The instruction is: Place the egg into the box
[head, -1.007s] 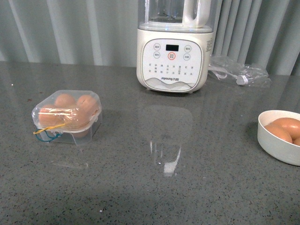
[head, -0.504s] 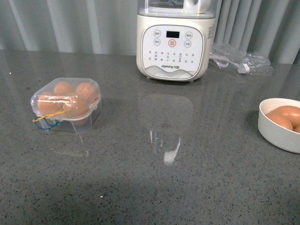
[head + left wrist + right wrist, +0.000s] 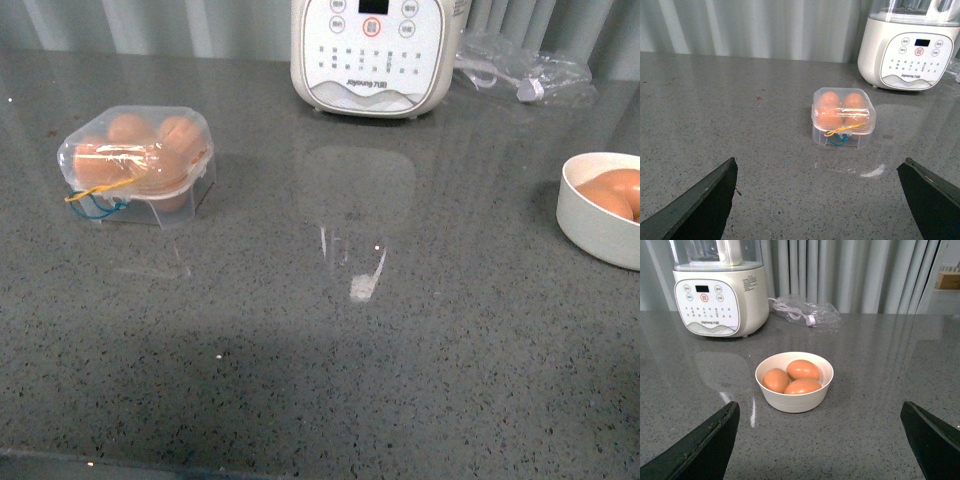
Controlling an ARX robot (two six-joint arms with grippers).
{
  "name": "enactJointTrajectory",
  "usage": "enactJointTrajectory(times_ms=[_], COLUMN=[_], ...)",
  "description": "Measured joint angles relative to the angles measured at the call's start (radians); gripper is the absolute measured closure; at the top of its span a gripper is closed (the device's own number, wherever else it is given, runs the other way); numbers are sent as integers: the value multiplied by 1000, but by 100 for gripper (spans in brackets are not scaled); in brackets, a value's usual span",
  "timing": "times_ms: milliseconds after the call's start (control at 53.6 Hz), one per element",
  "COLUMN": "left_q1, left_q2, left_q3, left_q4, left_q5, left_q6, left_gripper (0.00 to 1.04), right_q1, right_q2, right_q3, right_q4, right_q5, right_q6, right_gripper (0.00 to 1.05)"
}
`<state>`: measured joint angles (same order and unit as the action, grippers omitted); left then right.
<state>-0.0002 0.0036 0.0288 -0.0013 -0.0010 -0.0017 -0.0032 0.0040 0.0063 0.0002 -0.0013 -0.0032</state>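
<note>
Tilting downward, the front view has dropped since a moment ago, the blender (image 3: 372,55) sliding up; box (image 3: 135,163) sits closed, apparently full; left gripper (image 3: 817,200) and right gripper (image 3: 820,440) both gape wide, empty; three eggs (image 3: 802,370) wait in the bowl (image 3: 795,400), well apart from the box.

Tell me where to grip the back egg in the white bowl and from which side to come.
Grip the egg across its narrow middle, coming straight down from above. It lies on its side beside the other two eggs, and the bowl wall blocks any sideways approach. The right gripper, open and facing the bowl, seems best placed.
</note>
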Motion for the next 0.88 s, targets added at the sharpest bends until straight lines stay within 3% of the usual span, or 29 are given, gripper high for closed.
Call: enactJointTrajectory(times_ms=[877], left_q1=[0], left_q2=[0], left_q3=[0], left_q4=[0], left_q5=[0], left_q6=[0], left_gripper=[7], right_q1=[0], right_q2=[0], right_q3=[0], right_q4=[0], right_q5=[0], right_q6=[0], right_gripper=[7])
